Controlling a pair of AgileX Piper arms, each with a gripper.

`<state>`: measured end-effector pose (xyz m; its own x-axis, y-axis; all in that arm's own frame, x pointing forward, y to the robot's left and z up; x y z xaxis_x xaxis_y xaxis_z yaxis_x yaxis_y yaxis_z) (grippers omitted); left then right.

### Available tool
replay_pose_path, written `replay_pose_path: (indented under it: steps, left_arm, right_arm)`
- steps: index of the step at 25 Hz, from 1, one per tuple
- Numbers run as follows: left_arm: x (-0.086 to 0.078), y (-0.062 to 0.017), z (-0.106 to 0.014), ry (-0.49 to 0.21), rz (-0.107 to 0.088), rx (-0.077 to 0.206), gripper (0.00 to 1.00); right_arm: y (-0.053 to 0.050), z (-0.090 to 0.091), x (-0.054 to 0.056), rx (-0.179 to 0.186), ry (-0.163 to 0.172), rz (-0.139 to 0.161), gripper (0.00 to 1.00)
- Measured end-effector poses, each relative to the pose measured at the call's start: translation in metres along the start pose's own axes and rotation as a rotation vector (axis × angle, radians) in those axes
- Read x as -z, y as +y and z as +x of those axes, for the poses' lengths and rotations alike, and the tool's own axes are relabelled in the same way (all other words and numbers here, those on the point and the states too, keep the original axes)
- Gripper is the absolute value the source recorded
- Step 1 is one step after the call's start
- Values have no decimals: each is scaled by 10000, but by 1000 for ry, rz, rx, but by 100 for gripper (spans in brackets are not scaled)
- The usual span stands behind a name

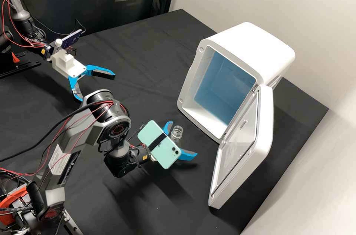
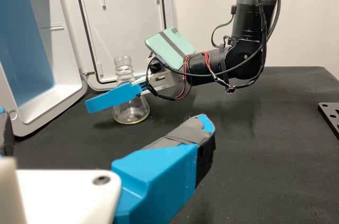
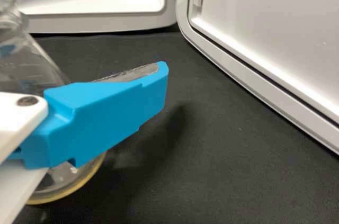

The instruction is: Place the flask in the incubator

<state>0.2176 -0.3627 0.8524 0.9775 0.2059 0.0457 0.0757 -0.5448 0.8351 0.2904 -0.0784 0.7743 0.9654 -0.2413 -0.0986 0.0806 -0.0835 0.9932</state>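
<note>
High view: the counter [image 1: 148,49] carries the incubator [image 1: 259,49], its door [image 1: 259,135] swung wide so the blue cavity faces the arms, ready to take something in. The right tool [image 1: 183,138] sits low just in front of that opening, spread wide with a finger on either side of the flask [image 1: 177,132]. It grips nothing, as far as I can judge, and the straddle looks like a set-up for closing on the glass body. The left tool [image 1: 95,86], well away from the incubator, is also spread and empty, probably parked clear. The flask stands upright and uncapped on the counter, just outside the incubator's lower rim.
</note>
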Motion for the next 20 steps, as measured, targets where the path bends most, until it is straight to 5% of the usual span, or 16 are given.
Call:
replay_pose_path:
  steps: [1,2,20]
  left_arm:
    - [0,0,0,0,0,0,100]
    - [0,0,0,0,0,0,100]
    - [0,0,0,0,0,0,100]
  right_arm:
    - [-2,1,-2,1,-1,0,100]
    - [-2,1,-2,1,-1,0,0]
    - [-2,1,-2,1,-1,0,0]
